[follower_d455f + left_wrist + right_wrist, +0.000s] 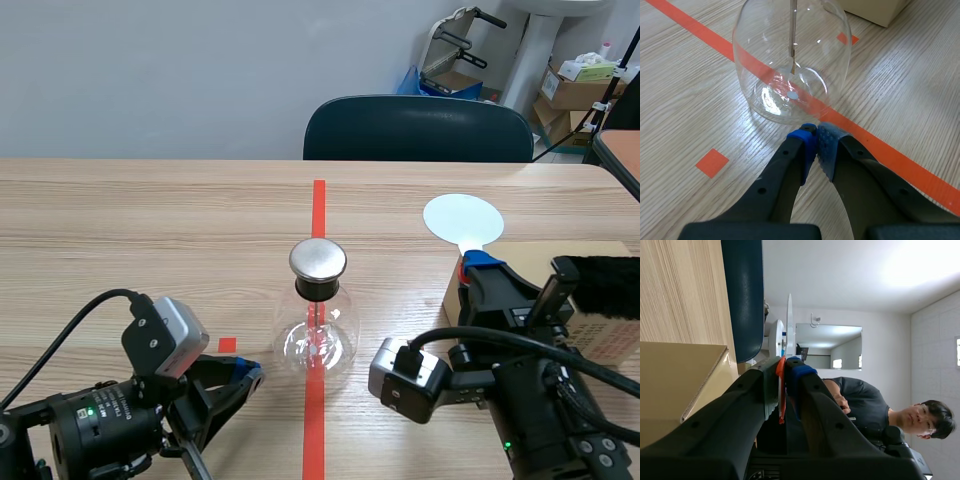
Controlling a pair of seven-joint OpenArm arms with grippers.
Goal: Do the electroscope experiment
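Left gripper (815, 137): pads pressed together on nothing, low over the table.
Electroscope flask (790, 60): just ahead of the left fingertips, upright on the orange-red tape line. I cannot tell whether the pads touch the glass.
Rod (793, 30): hangs straight down inside the flask, ahead of and above the left fingertips. The leaf at its end is too small to read.
Metal cap (318, 260): sits on the flask's neck, above the left gripper and off to the right gripper's left, lower than the disc.
Right gripper (785, 372): clamped on the thin orange-red handle (781, 390) of a paddle, raised above the table and rolled onto its side.
White disc (462, 219): at the far end of the handle, beyond the right fingertips, well apart from the cap.
Cardboard box (530, 255): beneath and beside the right gripper. A black furry pad (605, 287) lies on it on the gripper's outer side.
Step in hand: probably carrying the disc to the cap.
Doing it well: sweep the disc left and down so that only its face meets the cap. Keep the handle grip firm, come in slowly so the flask is not tipped, and keep the left gripper close as a steady.
Chair (418, 128): across the table, far beyond both grippers.
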